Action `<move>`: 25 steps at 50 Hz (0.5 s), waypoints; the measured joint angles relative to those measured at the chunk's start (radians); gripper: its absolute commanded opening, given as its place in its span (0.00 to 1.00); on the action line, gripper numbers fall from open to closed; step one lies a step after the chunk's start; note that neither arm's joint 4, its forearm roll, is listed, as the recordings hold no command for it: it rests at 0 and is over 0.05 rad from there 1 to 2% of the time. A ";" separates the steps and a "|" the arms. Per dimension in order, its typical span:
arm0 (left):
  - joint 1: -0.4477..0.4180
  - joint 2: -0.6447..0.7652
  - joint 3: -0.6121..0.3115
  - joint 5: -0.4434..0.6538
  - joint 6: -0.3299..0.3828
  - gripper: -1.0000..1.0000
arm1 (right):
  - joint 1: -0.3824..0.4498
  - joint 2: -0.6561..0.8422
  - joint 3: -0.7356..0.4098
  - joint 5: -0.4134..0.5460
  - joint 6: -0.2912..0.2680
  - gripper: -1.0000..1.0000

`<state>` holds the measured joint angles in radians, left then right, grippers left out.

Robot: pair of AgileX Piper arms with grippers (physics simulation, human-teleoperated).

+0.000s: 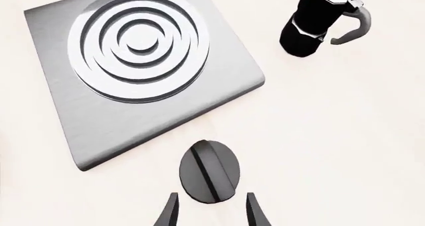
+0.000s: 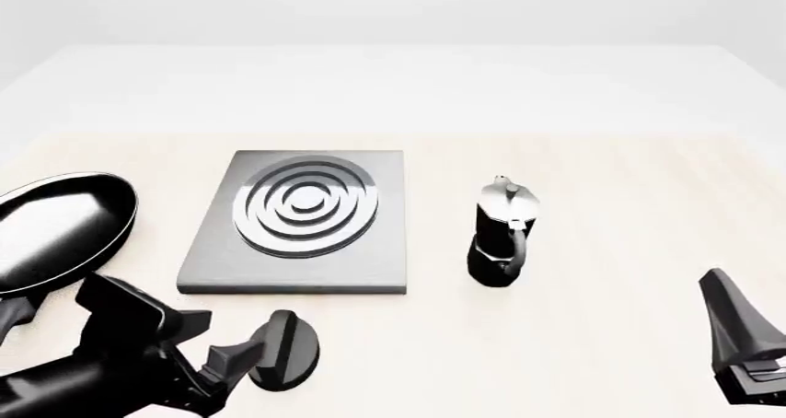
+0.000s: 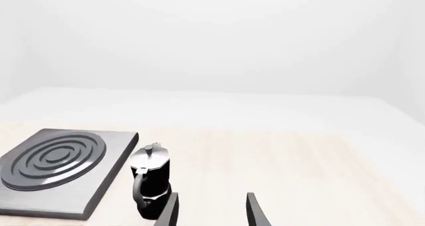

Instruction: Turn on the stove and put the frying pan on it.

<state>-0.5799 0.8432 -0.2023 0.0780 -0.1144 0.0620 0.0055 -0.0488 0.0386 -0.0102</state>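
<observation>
Far left of the front view: frying pan (image 2: 59, 226), glossy black, shallow, resting on the table (image 2: 614, 215) just beside the stove (image 2: 301, 223) but apart from it, handle running toward the near edge and partly cut off by the picture's left edge. Probably rigid and fairly heavy toward the bowl, slick on its glossy rim; best taken at the long handle, close to the bowl so as to limit tipping. Bowl likely too wide for the jaws.

Next, left gripper (image 2: 239, 358), jaws apart, fingers straddling nothing yet, hovering just short of the knob (image 2: 285, 349). From the left wrist view, knob (image 1: 210, 171) close ahead of the open fingertips, ridge running roughly along the fingers' line. Small, hard, smooth; ridge the obvious place to pinch for turning, with slip likely if caught only on the round edge.

Centre: grey slab with raised silver rings, bare on top.

Further right: moka pot (image 2: 502, 234), upright, near the stove, not touching.

Far right: right gripper (image 3: 211, 211), jaws apart, clamped on nothing, well clear of everything.
</observation>
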 measured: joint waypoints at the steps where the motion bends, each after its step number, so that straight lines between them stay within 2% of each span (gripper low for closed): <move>1: 0.000 0.014 0.004 -0.015 0.000 1.00 | 0.000 0.001 0.000 -0.001 0.000 1.00; 25: -0.004 0.332 0.043 -0.327 -0.001 1.00 | -0.005 0.028 0.010 -0.030 -0.003 1.00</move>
<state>-0.5838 1.1748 -0.1589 -0.2491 -0.1155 0.0573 0.0331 -0.0387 0.0084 -0.0136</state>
